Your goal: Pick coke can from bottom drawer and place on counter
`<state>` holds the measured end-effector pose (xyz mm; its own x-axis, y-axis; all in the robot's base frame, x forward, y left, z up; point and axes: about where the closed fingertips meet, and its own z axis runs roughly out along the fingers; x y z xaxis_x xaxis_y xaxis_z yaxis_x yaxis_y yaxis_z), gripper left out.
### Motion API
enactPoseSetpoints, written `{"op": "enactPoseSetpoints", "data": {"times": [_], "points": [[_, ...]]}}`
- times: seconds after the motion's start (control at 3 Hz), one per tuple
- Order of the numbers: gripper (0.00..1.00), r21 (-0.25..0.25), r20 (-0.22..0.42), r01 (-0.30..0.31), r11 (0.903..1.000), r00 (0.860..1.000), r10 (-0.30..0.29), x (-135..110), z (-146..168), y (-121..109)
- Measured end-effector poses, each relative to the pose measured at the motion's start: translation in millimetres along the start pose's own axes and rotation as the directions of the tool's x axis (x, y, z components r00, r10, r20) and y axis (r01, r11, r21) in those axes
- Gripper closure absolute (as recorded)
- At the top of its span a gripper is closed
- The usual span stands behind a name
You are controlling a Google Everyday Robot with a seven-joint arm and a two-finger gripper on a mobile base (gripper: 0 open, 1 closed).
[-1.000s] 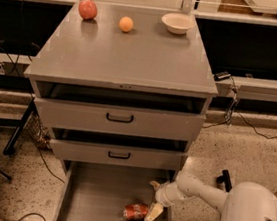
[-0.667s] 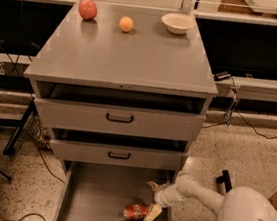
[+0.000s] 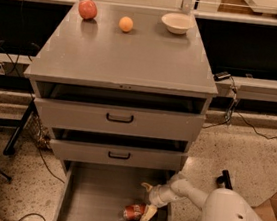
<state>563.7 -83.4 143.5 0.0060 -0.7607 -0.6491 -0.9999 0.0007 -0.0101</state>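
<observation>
coke can [image 3: 133, 212] lying in bottom drawer [image 3: 93, 192], right end behind one finger of spread-open tool [image 3: 146, 200], drawer front cropped

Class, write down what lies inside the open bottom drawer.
In the bottom drawer, a coke can lies front right, the open gripper beside it. Its back is hidden under the middle drawer.

Open bottom drawer [image 3: 82, 196]: coke can [image 3: 133, 212] lies on its side near drawer's front right. The claw [image 3: 147, 200] sits inside drawer by its right wall, fingers [image 3: 149, 212] spread, lower one touching the can. Above drawer, worktop [image 3: 130, 56] holds apple [image 3: 88, 9], orange [image 3: 126, 24], bowl [image 3: 177, 22].
</observation>
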Motion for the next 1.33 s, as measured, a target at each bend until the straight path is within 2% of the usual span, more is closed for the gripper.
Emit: {"op": "enactPoseSetpoints", "data": {"times": [0.33, 0.67, 1.0, 1.33], "points": [[0.07, -0.025, -0.026, -0.006, 0.9997, 1.0, 0.005, 9.5, 18.1, 4.9], [0.26, -0.034, -0.031, -0.008, 0.9994, 1.0, 0.007, 12.2, 24.2, 10.8], [0.49, -0.038, -0.005, -0.015, 0.9992, 1.0, 0.015, 12.8, 22.6, 16.1], [0.72, -0.035, 0.059, -0.023, 0.9991, 0.998, 0.025, 9.2, 13.4, 21.1]]}}
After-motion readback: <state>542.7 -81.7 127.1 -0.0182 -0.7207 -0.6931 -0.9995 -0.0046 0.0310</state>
